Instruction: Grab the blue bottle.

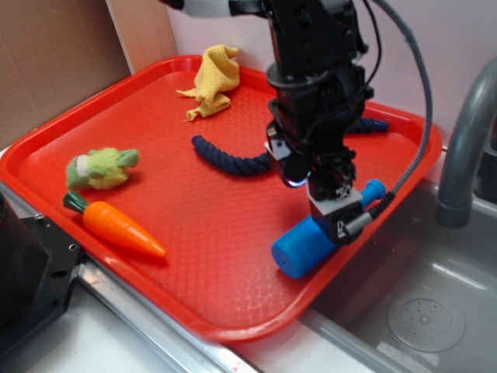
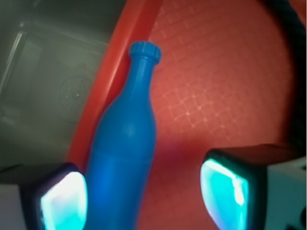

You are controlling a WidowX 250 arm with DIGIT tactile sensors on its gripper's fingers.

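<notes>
The blue bottle lies on its side along the right rim of the red tray, cap toward the sink. My gripper hangs straight over its middle. In the wrist view the blue bottle runs between my fingers, close against the left pad, while a wide gap of tray separates it from the right pad. The gripper is open and holds nothing.
A dark navy rope curves across the tray behind the arm. A yellow cloth lies at the back, a green plush toy and an orange carrot at the left. A metal sink and faucet border the tray's right side.
</notes>
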